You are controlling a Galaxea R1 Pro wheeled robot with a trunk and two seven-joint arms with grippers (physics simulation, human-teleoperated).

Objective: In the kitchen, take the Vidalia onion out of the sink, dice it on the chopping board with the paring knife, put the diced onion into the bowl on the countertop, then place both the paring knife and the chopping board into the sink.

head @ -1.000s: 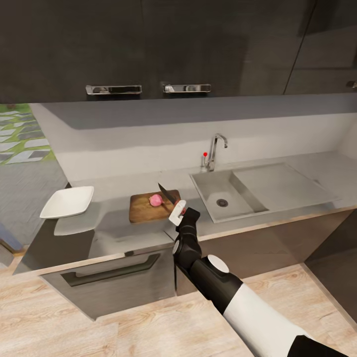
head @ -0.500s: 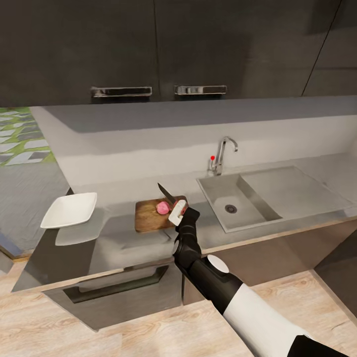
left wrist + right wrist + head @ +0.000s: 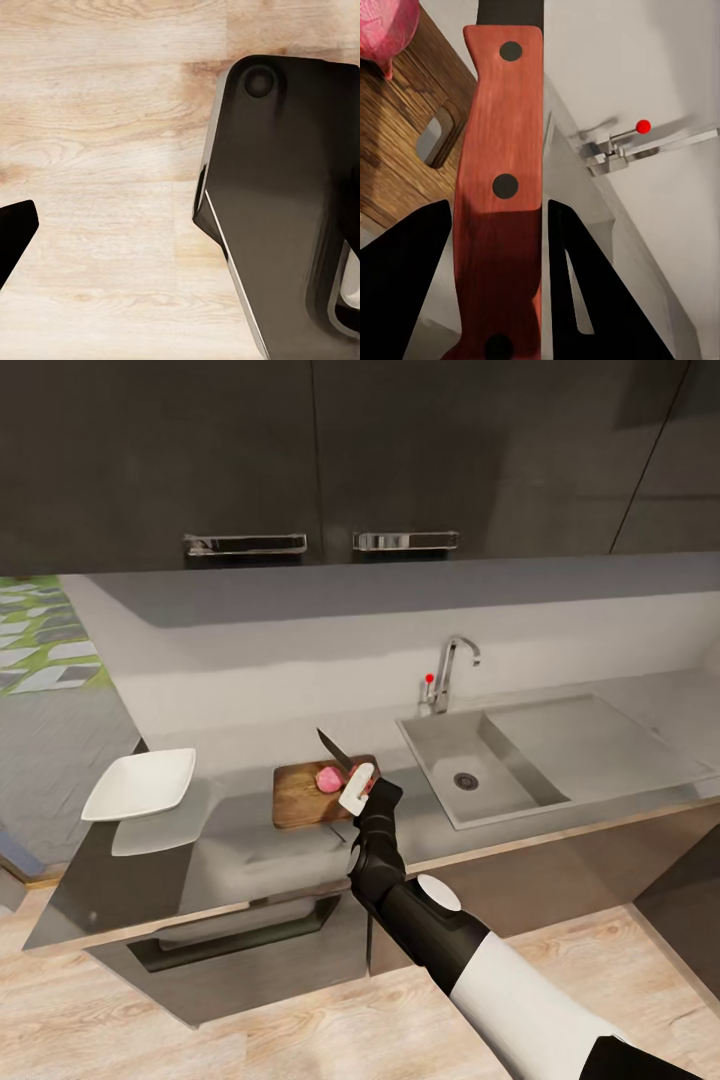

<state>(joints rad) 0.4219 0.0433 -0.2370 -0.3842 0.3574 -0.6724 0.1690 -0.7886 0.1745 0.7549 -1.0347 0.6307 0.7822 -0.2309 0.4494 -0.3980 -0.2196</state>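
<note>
Here, in the head view, the right gripper [image 3: 360,788] is clamped on the paring knife [image 3: 340,759], holding it above the near right end of the chopping board [image 3: 298,800], dark blade raised and angled away toward the wall. The right wrist view confirms the grasp: both black fingers [image 3: 405,277] press against the knife's reddish, riveted handle. The Vidalia onion [image 3: 328,779] sits whole on the board, just left of the gripper and under the blade. The board lies on the grey countertop [image 3: 250,850]. To its right is the sink [image 3: 485,760], whose chrome tap [image 3: 447,672] and red-knobbed lever stand at the back edge; the drainboard stretches farther right. The white bowl [image 3: 141,784] rests well to the left, at the counter's end. Dark upper cabinets [image 3: 300,450] with steel handles hang overhead. The left wrist view shows wood flooring [image 3: 105,150] and a dark robot part; whether the left gripper is open or closed cannot be told.
</note>
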